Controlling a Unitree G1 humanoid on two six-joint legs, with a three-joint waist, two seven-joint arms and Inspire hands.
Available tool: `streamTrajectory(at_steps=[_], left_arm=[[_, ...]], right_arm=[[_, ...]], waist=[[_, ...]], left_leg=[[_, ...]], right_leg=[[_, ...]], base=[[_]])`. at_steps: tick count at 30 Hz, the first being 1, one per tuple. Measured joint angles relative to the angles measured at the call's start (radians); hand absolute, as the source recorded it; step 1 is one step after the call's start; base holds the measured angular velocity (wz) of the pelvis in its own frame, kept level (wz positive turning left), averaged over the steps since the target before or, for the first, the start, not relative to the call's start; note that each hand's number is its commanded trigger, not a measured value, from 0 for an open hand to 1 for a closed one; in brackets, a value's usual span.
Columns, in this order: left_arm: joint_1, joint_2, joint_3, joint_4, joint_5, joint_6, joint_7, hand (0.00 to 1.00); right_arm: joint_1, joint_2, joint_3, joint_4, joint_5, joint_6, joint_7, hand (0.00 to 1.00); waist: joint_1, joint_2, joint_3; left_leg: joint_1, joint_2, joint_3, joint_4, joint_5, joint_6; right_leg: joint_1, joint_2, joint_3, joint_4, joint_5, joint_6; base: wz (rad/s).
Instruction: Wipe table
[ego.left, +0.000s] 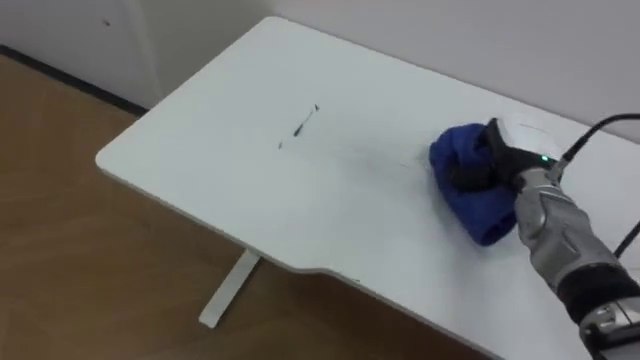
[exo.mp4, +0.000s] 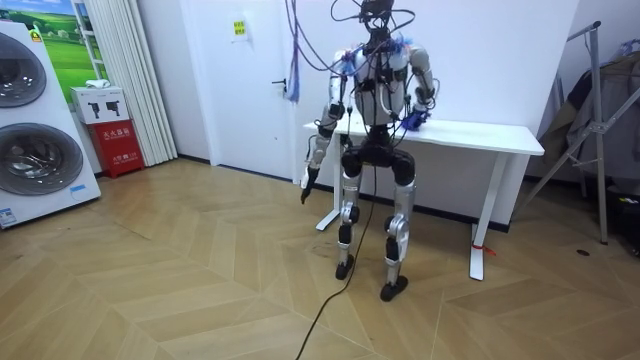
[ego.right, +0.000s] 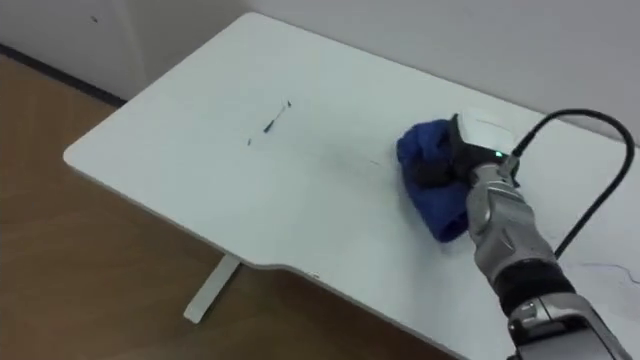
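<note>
The blue cloth (ego.left: 478, 208) was seen bunched on the white table (ego.left: 200, 190), towards the right of the top and well apart from the thin dark mark (ego.left: 305, 123) drawn nearer the middle. The right hand (ego.left: 508, 158) was closed on the cloth from the side. Its dark fingers (ego.left: 463, 176) were curled into the folds, so the cloth was judged to be both gripped and pressed against the table. The left hand (exo.mp4: 308, 190) was seen in the room view hanging at the robot's side, clear of the table, and it was open. The robot was shown standing close against the long front edge of the table. The cloth was judged to be light, soft and limp, with nothing fragile about it. It would be expected to crumple, fold under itself and trail loose ends rather than keep any shape. The smooth table top was judged to offer little friction, so the cloth should glide easily, but it could also be pulled out from under a slack hold. The best hold was therefore taken to be the thick bunched middle, with the palm bearing down and the loose lower end left free to drag. Steady downward pressure would be needed if the mark were to be rubbed away rather than merely passed over.
</note>
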Motion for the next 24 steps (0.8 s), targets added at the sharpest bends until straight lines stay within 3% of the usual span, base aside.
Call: streamTrajectory(at_steps=[3,6,8,10,13,15,16,17,18,19,20,21,22,23,24], left_arm=[[-0.001,-0.002,0.05,0.001,0.013,0.0,-0.004,0.0],[-0.01,0.009,0.059,-0.005,0.012,-0.019,-0.001,0.0],[-0.019,0.01,0.059,-0.02,0.012,-0.029,0.005,0.0],[-0.03,0.01,0.057,-0.051,0.012,-0.036,0.009,0.0],[-0.059,0.001,0.038,-0.069,-0.002,-0.043,0.031,0.0],[-0.107,-0.007,-0.009,-0.038,0.001,-0.048,0.045,0.0],[-0.105,-0.011,-0.016,-0.031,0.003,-0.049,0.048,0.0],[-0.116,-0.012,-0.036,-0.006,0.003,-0.053,0.049,0.0],[-0.132,-0.012,-0.047,0.029,0.003,-0.052,0.05,0.0],[-0.131,-0.012,-0.053,0.035,0.003,-0.051,0.05,0.0],[-0.126,-0.012,-0.056,0.038,0.001,-0.052,0.05,0.0],[-0.138,-0.007,-0.057,0.048,0.001,-0.05,0.049,0.0],[-0.15,-0.005,-0.059,0.047,0.0,-0.048,0.048,0.0],[-0.158,-0.004,-0.068,0.042,0.0,-0.049,0.048,0.0],[-0.161,-0.003,-0.077,0.036,0.0,-0.05,0.046,0.0]], right_arm=[[0.114,0.0,-0.163,-0.004,0.024,-0.079,-0.063,1.0],[0.205,-0.021,-0.269,0.007,0.068,-0.116,-0.096,1.0],[0.252,-0.04,-0.299,0.012,0.077,-0.116,-0.108,1.0],[0.272,-0.046,-0.32,0.007,0.079,-0.112,-0.116,1.0],[0.255,-0.029,-0.3,-0.007,0.079,-0.058,-0.119,1.0],[0.19,0.006,-0.25,-0.008,0.053,0.017,-0.109,1.0],[0.164,0.018,-0.221,-0.009,0.042,0.036,-0.1,1.0],[0.106,0.044,-0.147,-0.014,0.007,0.066,-0.077,1.0],[0.054,0.08,-0.069,-0.02,-0.03,0.076,-0.05,1.0],[0.026,0.102,-0.032,-0.022,-0.047,0.078,-0.035,1.0],[-0.036,0.147,0.023,-0.024,-0.087,0.079,-0.01,1.0],[-0.082,0.191,0.066,-0.028,-0.112,0.067,0.009,1.0],[-0.095,0.2,0.08,-0.028,-0.116,0.051,0.014,1.0],[-0.121,0.203,0.093,-0.026,-0.123,0.022,0.022,1.0],[-0.15,0.202,0.093,-0.017,-0.123,0.015,0.023,1.0]], waist=[[-0.062,0.008,-0.0009],[-0.129,0.016,-0.0105],[-0.146,0.021,-0.0261],[-0.16,0.02,-0.0263],[-0.159,0.031,-0.0255],[-0.092,0.048,-0.0215],[-0.069,0.053,-0.0205],[-0.036,0.061,-0.0149],[0.001,0.066,-0.011],[0.028,0.068,-0.0108],[0.077,0.069,-0.0078],[0.098,0.064,-0.0021],[0.111,0.059,0.0],[0.158,0.051,0.0032],[0.194,0.048,0.0016]], left_leg=[[0.007,-0.008,-0.006,0.001,-0.003,0.004],[0.019,-0.013,-0.008,0.003,-0.012,0.01],[0.028,-0.017,0.001,0.003,-0.017,0.013],[0.034,-0.022,0.009,0.005,-0.019,0.017],[0.033,-0.013,0.041,0.039,-0.042,0.019],[0.043,0.014,0.114,0.058,-0.061,0.016],[0.043,0.021,0.138,0.066,-0.067,0.016],[0.041,0.038,0.173,0.091,-0.083,0.013],[0.039,0.068,0.214,0.117,-0.103,0.018],[0.038,0.079,0.236,0.128,-0.112,0.017],[0.026,0.106,0.271,0.154,-0.128,0.012],[0.001,0.123,0.271,0.179,-0.133,0.011],[-0.008,0.13,0.279,0.185,-0.133,0.008],[-0.028,0.142,0.301,0.195,-0.131,-0.001],[-0.054,0.143,0.294,0.203,-0.123,-0.002]], right_leg=[[0.017,-0.006,-0.002,-0.001,-0.004,0.007],[0.034,-0.011,-0.013,0.002,-0.006,0.01],[0.038,-0.02,-0.024,0.011,-0.01,0.017],[0.038,-0.032,-0.029,0.031,-0.02,0.032],[0.033,-0.038,-0.056,0.054,-0.022,0.033],[-0.019,-0.051,-0.058,0.128,-0.024,0.029],[-0.041,-0.056,-0.064,0.152,-0.024,0.025],[-0.072,-0.069,-0.103,0.198,-0.022,0.009],[-0.096,-0.084,-0.153,0.24,-0.02,0.0],[-0.113,-0.092,-0.166,0.263,-0.02,-0.001],[-0.146,-0.106,-0.188,0.31,-0.02,-0.003],[-0.164,-0.146,-0.213,0.405,-0.036,-0.01],[-0.165,-0.177,-0.22,0.451,-0.044,-0.007],[-0.17,-0.244,-0.213,0.512,-0.051,-0.002],[-0.172,-0.299,-0.202,0.519,-0.051,0.002]], base=[[0.23],[0.06],[-0.16],[-0.18],[-0.4],[-0.94],[-1.27],[-1.18],[-1.11],[-1.03],[-0.55],[-0.2],[0.4],[0.47],[0.44]])
